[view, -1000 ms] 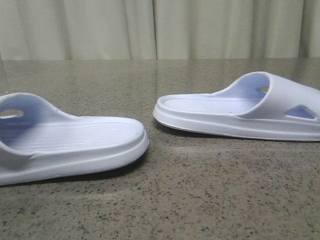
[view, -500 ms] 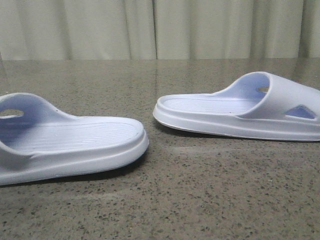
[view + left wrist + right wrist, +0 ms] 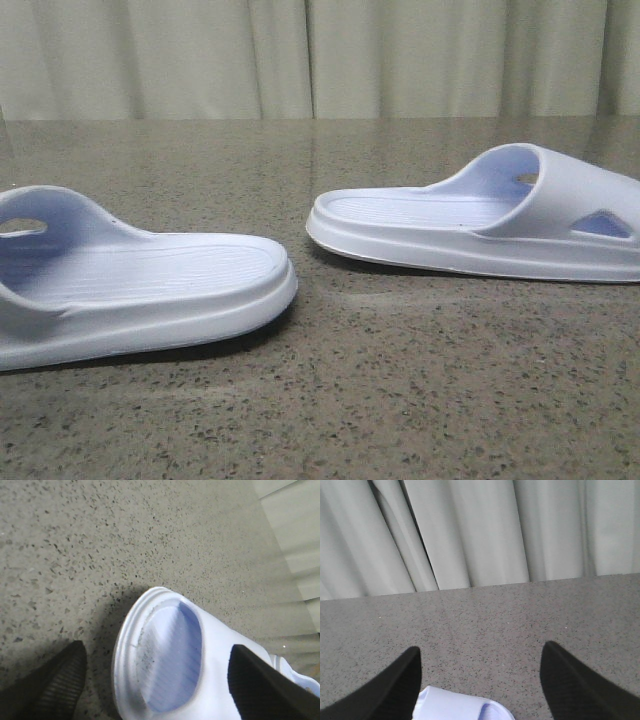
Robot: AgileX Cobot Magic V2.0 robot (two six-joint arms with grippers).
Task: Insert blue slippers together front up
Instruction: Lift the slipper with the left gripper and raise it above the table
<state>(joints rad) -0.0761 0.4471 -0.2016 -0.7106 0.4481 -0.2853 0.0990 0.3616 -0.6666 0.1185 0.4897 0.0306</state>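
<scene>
On the speckled stone table (image 3: 400, 380) before a pale curtain (image 3: 320, 55), the left slipper (image 3: 140, 285) and the right slipper (image 3: 480, 225) lie soles down, well apart, while the left gripper (image 3: 155, 680) straddles one ribbed foam slipper, wide open, and the right gripper (image 3: 480, 680), also spread, hangs probably above the other.

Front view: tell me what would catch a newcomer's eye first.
Two pale blue slippers lie apart on the speckled table: the left slipper near the camera, its rounded end pointing right, and the right slipper farther back, its rounded end pointing left. Behind the table hangs a pale curtain. No arm shows in this view.
</scene>
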